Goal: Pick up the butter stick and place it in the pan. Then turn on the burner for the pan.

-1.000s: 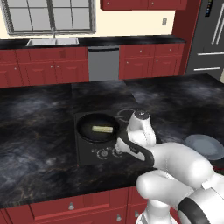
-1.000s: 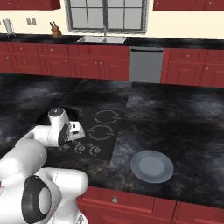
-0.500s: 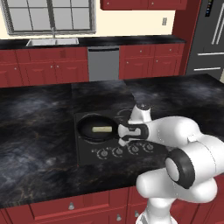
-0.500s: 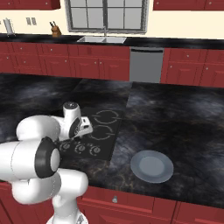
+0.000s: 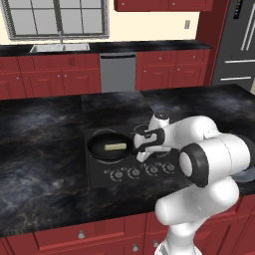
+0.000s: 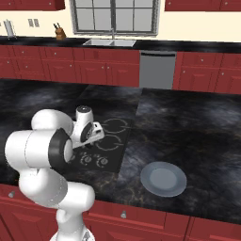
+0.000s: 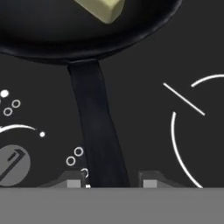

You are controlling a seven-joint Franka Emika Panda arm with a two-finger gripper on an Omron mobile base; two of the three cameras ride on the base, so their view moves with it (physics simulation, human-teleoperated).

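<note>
1. Butter stick (image 5: pixel 115 147): small pale yellow block, lying flat inside the pan (image 5: pixel 102 153).
2. Pan: black skillet on the cooktop's (image 5: pixel 99 174) near-left burner.
3. Hand (image 5: pixel 140 152): fingers apart, straddling the pan handle (image 7: pixel 98 135), clamped on nothing.

Our arm reaches forward with the elbow bent high and the wrist turned down. Our gripper (image 5: pixel 141 150) hangs low, pointing downward, its fingertips (image 7: pixel 73 182) slightly apart with nothing clamped between them.
</note>
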